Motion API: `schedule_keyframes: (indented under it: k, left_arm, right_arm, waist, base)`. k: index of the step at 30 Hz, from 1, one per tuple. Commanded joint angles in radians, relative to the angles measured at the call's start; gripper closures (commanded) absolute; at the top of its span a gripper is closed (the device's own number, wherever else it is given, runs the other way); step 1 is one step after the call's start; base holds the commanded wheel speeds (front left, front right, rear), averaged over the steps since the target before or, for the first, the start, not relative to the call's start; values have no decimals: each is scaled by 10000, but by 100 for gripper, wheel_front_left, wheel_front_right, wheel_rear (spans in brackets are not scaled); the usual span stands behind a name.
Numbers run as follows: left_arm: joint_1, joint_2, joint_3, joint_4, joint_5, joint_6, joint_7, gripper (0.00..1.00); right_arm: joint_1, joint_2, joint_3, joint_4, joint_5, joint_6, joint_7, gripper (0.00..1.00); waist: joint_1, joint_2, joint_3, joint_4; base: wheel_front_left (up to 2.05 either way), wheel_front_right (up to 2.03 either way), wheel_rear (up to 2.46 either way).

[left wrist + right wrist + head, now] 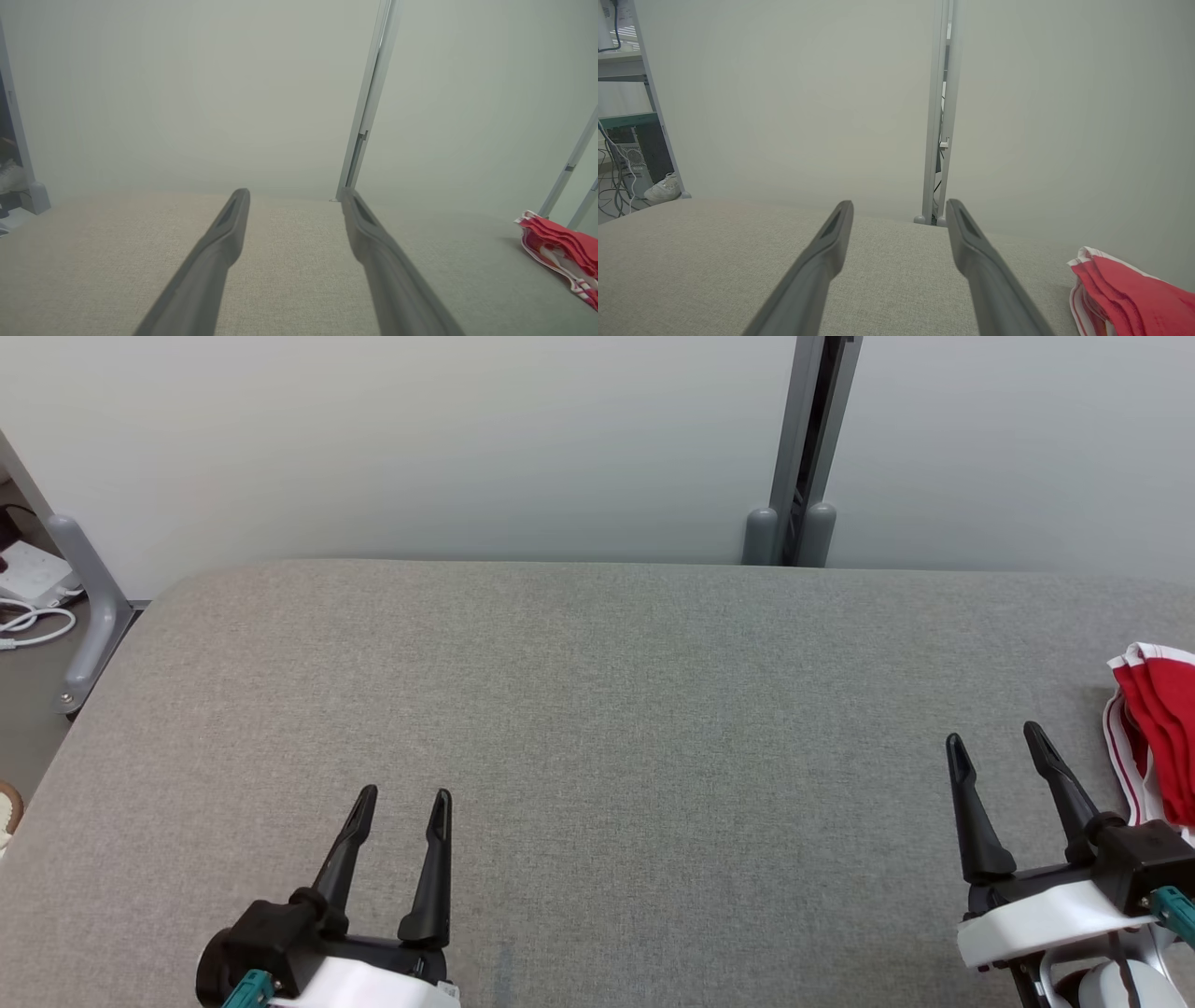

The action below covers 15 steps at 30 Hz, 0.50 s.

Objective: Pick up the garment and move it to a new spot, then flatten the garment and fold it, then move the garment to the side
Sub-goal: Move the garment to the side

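Observation:
The garment is red with white trim, folded into a thick stack at the far right edge of the grey padded table. It also lies at the right in the left wrist view and low right in the right wrist view. My right gripper is open just left of the garment, apart from it, with nothing between its fingers. My left gripper is open at the lower left over bare table, far from the garment. Both pairs of fingers stand spread in the wrist views, left and right.
A pale wall panel with a grey upright post runs behind the table. A grey frame leg and white cables sit off the table's left edge. A white shoe lies on the floor there.

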Motion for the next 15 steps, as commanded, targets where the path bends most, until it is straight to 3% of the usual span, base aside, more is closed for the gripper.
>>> schedule_keyframes:
  k: [1, 15]
  left_arm:
    - [53, 35, -1, 83, -66, -49, -19, 0]
    - [-67, 37, 380, -33, -283, 52, -19, 0]
  right_arm:
    - [-34, -3, -14, -44, -32, -5, -17, 0]
    - [-160, 53, 114, -137, 84, -5, -14, 0]
  waist:
    - [0, -1, 10, -9]
    - [0, -1, 154, -92]
  base:
    - [0, 0, 0]
    - [0, 0, 0]
